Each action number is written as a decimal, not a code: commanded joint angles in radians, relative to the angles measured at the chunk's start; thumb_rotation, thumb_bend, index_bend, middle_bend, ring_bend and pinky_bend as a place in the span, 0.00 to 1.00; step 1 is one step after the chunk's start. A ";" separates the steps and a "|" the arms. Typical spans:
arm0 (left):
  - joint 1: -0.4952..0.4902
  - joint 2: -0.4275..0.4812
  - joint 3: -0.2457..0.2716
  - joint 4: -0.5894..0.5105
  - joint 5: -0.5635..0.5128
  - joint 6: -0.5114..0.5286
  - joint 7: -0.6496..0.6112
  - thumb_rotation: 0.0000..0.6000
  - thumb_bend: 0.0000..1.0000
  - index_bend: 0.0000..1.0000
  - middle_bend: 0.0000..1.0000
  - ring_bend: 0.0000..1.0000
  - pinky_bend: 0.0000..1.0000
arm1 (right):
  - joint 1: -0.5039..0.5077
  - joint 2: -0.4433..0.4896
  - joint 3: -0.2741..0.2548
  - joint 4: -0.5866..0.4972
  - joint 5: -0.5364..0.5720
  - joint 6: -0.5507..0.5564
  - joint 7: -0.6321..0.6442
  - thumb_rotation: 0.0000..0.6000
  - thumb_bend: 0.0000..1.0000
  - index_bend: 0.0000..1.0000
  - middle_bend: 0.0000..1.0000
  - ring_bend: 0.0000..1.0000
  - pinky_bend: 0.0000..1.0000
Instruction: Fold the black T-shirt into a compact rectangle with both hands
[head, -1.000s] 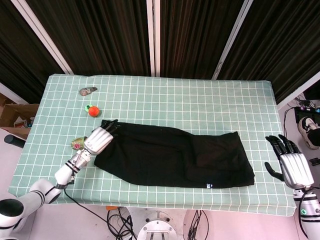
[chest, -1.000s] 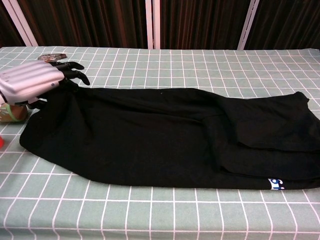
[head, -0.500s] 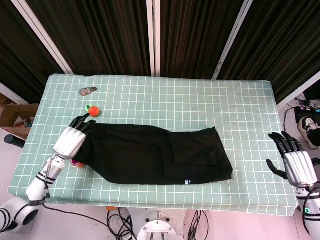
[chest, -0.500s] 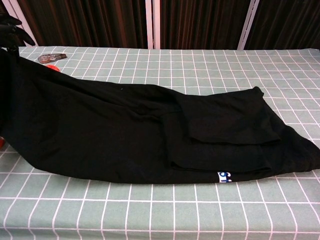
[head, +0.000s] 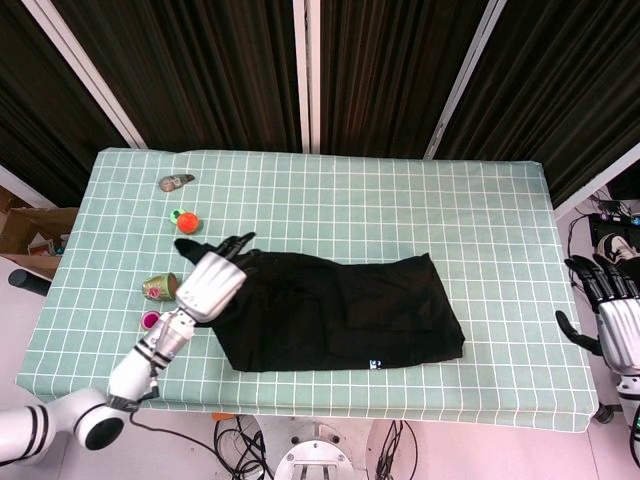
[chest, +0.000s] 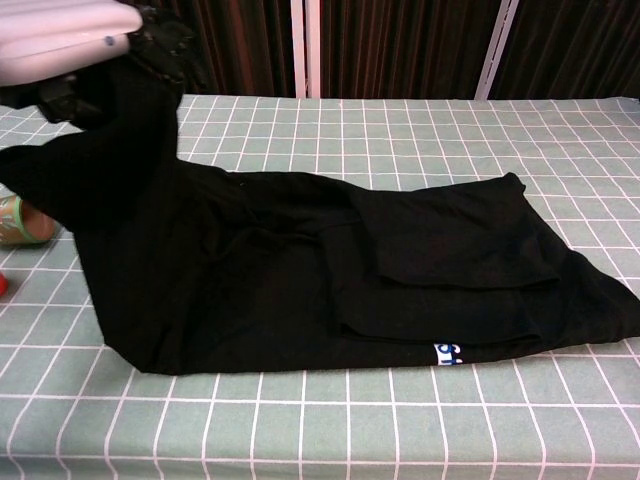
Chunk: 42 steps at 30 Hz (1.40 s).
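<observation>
Your table (head: 400, 210) in green checked cloth, dark curtains (head: 390, 70) behind it, cardboard box (head: 25, 235) left of it, cables (head: 240, 440) beneath.

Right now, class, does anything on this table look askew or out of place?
The black T-shirt lies slanted across the checked cloth, its near end lifted by the left hand. A small cup lies tipped on its side beside it.
</observation>
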 joint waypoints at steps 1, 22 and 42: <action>-0.089 -0.082 -0.067 -0.012 -0.098 -0.088 0.061 1.00 0.75 0.60 0.27 0.08 0.18 | -0.007 0.003 0.002 0.009 0.006 0.008 0.011 1.00 0.25 0.18 0.17 0.07 0.21; -0.544 -0.463 -0.224 0.274 -0.560 -0.248 0.324 1.00 0.75 0.60 0.29 0.09 0.18 | -0.058 0.031 0.008 0.023 0.039 0.051 0.053 1.00 0.25 0.19 0.17 0.07 0.21; -0.808 -0.803 -0.311 0.763 -0.691 -0.367 0.155 1.00 0.71 0.59 0.26 0.09 0.18 | -0.059 0.026 0.013 0.055 0.062 0.018 0.081 1.00 0.25 0.19 0.17 0.07 0.20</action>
